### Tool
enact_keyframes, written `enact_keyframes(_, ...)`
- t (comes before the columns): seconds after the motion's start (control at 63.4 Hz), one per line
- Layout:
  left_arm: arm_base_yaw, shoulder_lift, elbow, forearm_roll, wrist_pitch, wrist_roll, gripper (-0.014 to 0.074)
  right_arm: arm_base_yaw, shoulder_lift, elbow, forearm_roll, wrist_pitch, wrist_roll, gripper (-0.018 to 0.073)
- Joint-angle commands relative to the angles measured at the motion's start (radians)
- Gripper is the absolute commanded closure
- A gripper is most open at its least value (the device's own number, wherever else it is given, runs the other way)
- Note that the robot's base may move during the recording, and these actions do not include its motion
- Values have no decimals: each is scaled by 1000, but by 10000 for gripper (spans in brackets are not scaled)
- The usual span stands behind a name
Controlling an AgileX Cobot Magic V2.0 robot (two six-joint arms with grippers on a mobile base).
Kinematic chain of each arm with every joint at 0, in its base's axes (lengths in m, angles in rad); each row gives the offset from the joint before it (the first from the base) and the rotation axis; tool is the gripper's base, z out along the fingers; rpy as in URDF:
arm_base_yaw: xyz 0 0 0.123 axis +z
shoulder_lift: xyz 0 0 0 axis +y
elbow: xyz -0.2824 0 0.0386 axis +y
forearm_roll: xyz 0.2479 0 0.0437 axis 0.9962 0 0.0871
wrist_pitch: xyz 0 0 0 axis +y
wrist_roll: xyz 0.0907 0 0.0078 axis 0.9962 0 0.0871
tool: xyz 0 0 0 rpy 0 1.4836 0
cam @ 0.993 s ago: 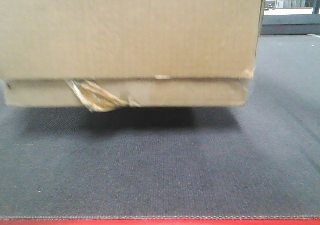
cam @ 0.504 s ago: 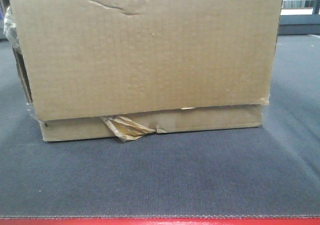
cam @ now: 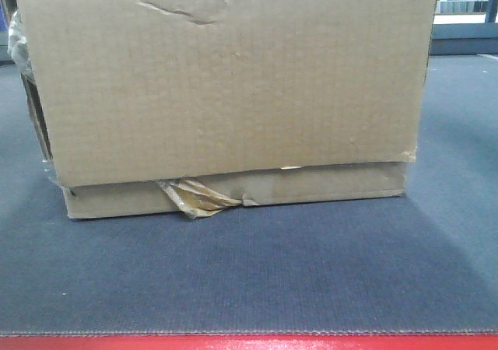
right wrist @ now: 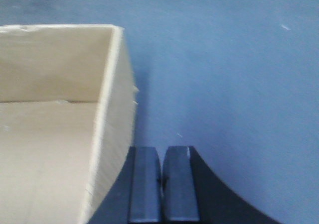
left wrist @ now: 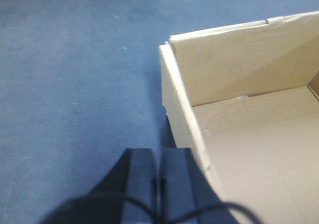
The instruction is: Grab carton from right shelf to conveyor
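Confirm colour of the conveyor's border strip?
Red border strip, clearest in the front-facing view.

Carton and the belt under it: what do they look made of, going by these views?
The carton looks like plain brown corrugated cardboard, matte: fine ribbing, a creased top edge, yellowish clear tape wadded on its lower edge. Its inside is bare board. The conveyor looks like dark grey finely woven fabric, matte, with a red border strip, probably rubber or plastic.
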Motion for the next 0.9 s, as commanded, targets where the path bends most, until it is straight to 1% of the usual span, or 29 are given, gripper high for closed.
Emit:
enact_keyframes(0.0,41,-62,100,-26,-82,1,599,-32,-37,23,-33,7,-10,619)
enact_keyframes(0.126,115,-150,285,-82,-188,1,603,-65,-90,120,-85,-34,-10,619)
enact_keyframes(0.173,142,-185,360,-87,-238,1,603,-73,-119,174,-96,-58,-10,619)
enact_keyframes(0.236,164,-228,443,-87,-287,1,603,-73,-152,258,-110,-94,-10,619)
enact_keyframes(0.284,167,-267,512,-80,-326,3,603,-73,-183,323,-110,-138,-10,619)
enact_keyframes(0.378,165,-360,665,-78,-429,34,603,-73,-261,516,-110,-257,-10,619)
enact_keyframes(0.52,165,-503,833,-73,-568,34,603,-73,-378,741,-116,-413,-10,619)
enact_keyframes(0.615,165,-587,934,-48,-648,34,603,-73,-456,874,-116,-492,-10,619)
enact_keyframes(0.741,165,-724,1030,-36,-697,34,603,-73,-599,1017,-116,-569,-10,619)
enact_keyframes(0.883,165,-844,1081,-36,-694,34,603,-68,-757,1093,-117,-580,-10,619)
